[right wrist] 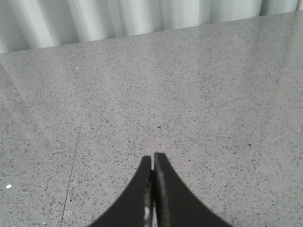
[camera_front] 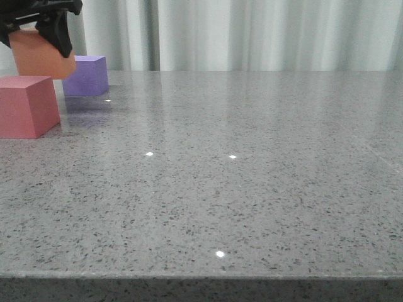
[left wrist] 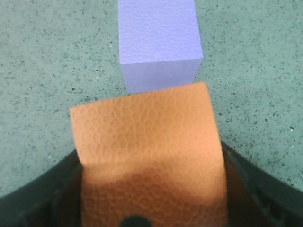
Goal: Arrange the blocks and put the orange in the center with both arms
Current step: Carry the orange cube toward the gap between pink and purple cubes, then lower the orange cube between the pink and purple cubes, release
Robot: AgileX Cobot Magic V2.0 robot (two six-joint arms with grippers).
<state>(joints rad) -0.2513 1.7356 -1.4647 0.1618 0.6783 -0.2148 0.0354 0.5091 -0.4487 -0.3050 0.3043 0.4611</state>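
Orange cube (left wrist: 147, 142) matte, dimpled | left pincer (camera_front: 39, 22) clamped on it | right pincer (right wrist: 153, 163) together

The orange block (camera_front: 39, 55) is a warm orange — up close its skin (left wrist: 147, 151) has a pattern of tiny rings, like little bubbles. The purple block (camera_front: 86, 75) is a soft, pale purple with the same bumpy skin. The red block (camera_front: 26, 106) is pinkish red and plain. The worktop (camera_front: 239, 189) is grey with lots of small dark and light specks — a few bright white dots shine on it. The left tool (camera_front: 44, 19) is black. The right tool (right wrist: 152, 163) is black too. The curtain (camera_front: 264, 34) behind is pale grey-white with soft stripes of shade.
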